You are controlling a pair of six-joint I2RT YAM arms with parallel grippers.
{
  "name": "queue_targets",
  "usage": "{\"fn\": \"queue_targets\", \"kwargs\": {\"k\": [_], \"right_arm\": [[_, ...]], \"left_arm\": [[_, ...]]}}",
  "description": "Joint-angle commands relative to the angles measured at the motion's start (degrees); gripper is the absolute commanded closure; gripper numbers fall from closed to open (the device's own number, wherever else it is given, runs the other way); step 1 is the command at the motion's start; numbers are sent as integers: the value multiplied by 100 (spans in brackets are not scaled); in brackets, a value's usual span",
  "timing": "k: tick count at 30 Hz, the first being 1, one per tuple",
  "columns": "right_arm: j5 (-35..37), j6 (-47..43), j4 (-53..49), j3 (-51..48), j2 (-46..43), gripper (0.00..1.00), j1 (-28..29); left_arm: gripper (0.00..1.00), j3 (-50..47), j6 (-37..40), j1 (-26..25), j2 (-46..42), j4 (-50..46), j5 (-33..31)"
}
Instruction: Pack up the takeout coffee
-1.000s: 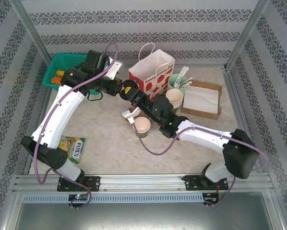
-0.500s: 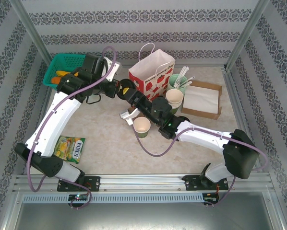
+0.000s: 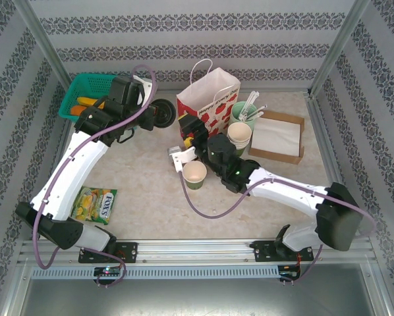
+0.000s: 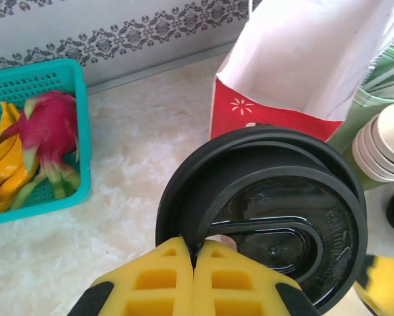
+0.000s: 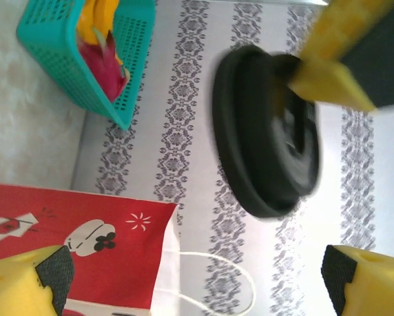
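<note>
Pulling back from the black lid [image 4: 269,217], the right gripper [image 5: 197,271] now gapes wide, while the left gripper [image 4: 194,270] stays pinched on its rim.

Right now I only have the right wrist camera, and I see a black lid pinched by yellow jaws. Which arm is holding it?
Observer: The left gripper; its jaws are shut on the rim of the black lid.
Operator: Where is the cup?
Observer: The green cup stands upright and lidless on the table, nearer the arm bases than the paper bag.
Operator: Is that bag open?
Observer: Yes, the left wrist view looks down into its open mouth.
</note>
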Motion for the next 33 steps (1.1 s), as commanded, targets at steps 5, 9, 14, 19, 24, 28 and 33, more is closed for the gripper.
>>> {"fn": "queue_targets", "kwargs": {"k": [5,9,14,19,24,28,33], "right_arm": [[484,5109,-437,-80,-774,2,92],[630,7793,-1420,260,-932,2,-23],[987,9688,-1673,175,-1045,2,-43],[719,12198,-3102,254,-1328,2,-484],[-997,13173,-3371,-221,-1713,2,-1234],[-1994,13679,-3495,-488,-1755,2,-1666],[-2812,13882,-3302,-630,-1657,2,-1750]], "left_arm": [[100,-248,-322,-5,-158,165,-57],[100,-375,-477,-10,-147,91,508],[100,-432,-836,-10,45,-254,987],[100,-980,-1457,-12,-125,33,1357],[100,-1621,-2105,-16,-325,473,1764],[100,-2227,-2671,-58,-540,967,1825],[100,-2599,-2868,-139,-558,1193,1948]]}}
